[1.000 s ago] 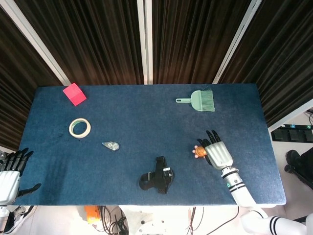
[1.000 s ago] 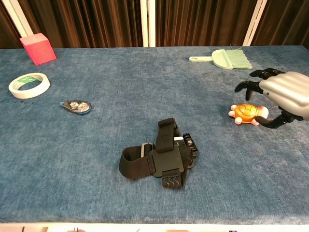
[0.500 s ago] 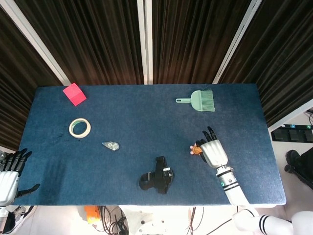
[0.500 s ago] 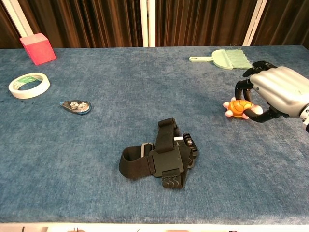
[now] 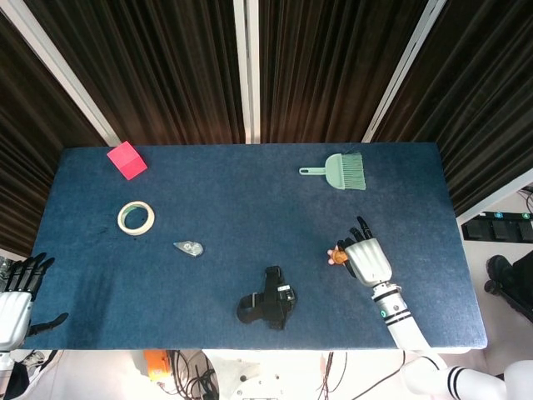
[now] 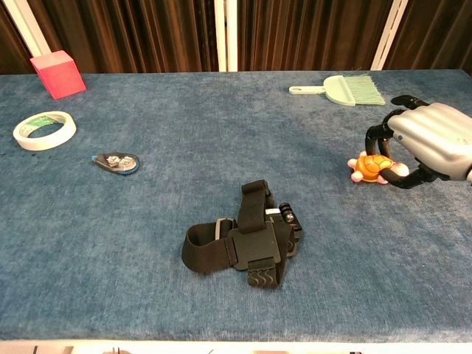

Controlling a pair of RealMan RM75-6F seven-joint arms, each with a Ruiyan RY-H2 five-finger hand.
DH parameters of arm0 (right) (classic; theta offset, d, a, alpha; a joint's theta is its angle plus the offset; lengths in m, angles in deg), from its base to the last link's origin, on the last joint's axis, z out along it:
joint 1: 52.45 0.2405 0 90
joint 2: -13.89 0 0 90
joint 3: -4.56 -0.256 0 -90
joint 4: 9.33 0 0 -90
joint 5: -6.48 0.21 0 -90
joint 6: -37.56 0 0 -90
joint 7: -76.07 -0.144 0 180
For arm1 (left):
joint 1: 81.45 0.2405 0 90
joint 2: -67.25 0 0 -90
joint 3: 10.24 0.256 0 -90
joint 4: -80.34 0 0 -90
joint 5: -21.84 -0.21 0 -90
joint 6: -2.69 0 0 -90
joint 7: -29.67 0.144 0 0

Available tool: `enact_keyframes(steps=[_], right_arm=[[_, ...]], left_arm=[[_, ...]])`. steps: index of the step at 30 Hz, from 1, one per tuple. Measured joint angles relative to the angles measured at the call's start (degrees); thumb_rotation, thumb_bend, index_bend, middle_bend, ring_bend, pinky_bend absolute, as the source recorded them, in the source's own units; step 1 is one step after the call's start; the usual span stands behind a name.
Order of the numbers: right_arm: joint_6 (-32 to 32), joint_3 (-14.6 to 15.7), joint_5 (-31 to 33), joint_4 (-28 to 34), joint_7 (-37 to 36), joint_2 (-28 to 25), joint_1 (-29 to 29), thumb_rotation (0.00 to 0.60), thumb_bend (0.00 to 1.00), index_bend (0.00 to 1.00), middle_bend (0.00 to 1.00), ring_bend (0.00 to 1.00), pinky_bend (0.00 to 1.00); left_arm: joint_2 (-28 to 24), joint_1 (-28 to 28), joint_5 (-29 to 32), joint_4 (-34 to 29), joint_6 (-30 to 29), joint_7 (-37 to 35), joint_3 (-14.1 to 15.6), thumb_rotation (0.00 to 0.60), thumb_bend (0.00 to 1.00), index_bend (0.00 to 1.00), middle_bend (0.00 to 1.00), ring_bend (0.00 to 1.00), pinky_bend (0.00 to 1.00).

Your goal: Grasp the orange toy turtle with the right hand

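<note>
While in hand [image 6: 426, 144], orange-shelled turtle [image 6: 372, 167]

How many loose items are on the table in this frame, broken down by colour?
Orange: 1, the toy turtle, held by the right robot hand
Pink-red: 1, the cube
Green: 1, the brush
Cream: 1, the tape roll
Black: 1, the strap mount
Blue-grey: 1, the small tag
Total: 6

Right hand [image 5: 367, 259] around the orange toy turtle [image 5: 336, 256] (partly hidden), near the table's [image 5: 250, 192] right edge.
</note>
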Motion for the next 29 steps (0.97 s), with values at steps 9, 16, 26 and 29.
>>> enact_keyframes(steps=[9,16,26,29], right_arm=[[0.2,-0.5,1.2,5.2,2.2,-3.7,-0.5,0.6,0.27,0.01,0.05,0.0,0.0],[7.4,-0.2,-0.6,9.2,-1.4,-8.4,-4.2,0.6,0.16,0.0,0.0,0.0,0.0],[21.6,4.4,-3.1,13.5,-14.1,-19.7,-17.4,0.6,0.16,0.0,0.0,0.0,0.0],[23.2,5.1,-2.9,12.5,-18.0,-20.7,-20.2,0.6,0.16,0.0,0.0,0.0,0.0]], left_arm=[[-0.1,0.1,-0.1,-0.4,-0.3,0.3,0.0,0.6,0.0,0.08,0.0,0.0,0.02],[-0.6,0.5,-0.5,-1.6,-1.3,0.9,0.1,0.6,0.0,0.08,0.0,0.0,0.02],[-1.3,0.9,-1.2,-3.1,-2.5,2.0,0.1,0.6,0.0,0.08,0.0,0.0,0.02],[-1.1,1.0,-1.5,-3.1,-2.8,2.4,0.2,0.6,0.0,0.08,0.0,0.0,0.02]])
